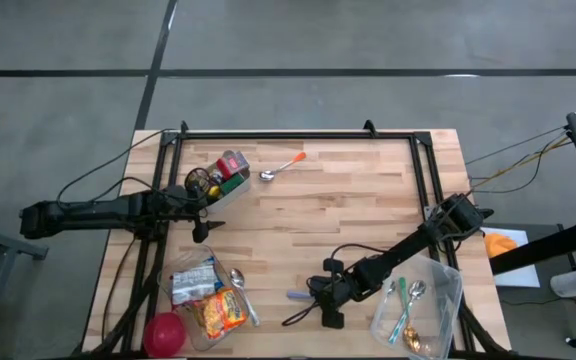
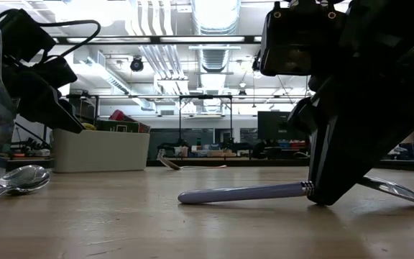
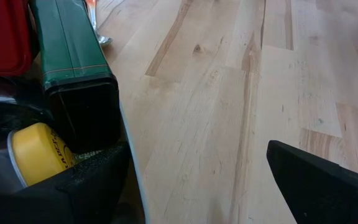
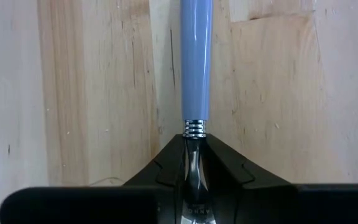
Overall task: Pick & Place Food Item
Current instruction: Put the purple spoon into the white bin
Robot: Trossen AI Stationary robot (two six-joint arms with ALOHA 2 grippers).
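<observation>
A pale butcher-block worktop [image 1: 348, 200] framed by black rails sits on a grey concrete floor; the low view looks across it into a workshop with ceiling ducts and strip lights.

The right gripper [image 4: 194, 158] is down at the near middle of the worktop, its fingers clamped on the metal neck of a blue-handled utensil [image 4: 196, 62]. The utensil lies flat on the wood, with its lavender-blue handle [image 2: 243, 192] sticking out one side of the gripper and its shiny metal end out the other. Just beside this arm, toward the right edge, a clear container [image 1: 450, 285] holds several spoons, including one with a green handle.

At the near left corner, another clear container [image 1: 236, 275] holds packaged snack items, with a red ball [image 1: 165, 332] touching or just beside it.

The left gripper [image 1: 201, 225] hovers at the left side with its fingers spread wide, holding nothing, next to a white bin [image 1: 230, 191] containing a green box [image 3: 73, 56], a red item and a yellow-lidded jar [image 3: 33, 152]. An orange-handled spoon [image 1: 282, 167] lies just beside that bin.
</observation>
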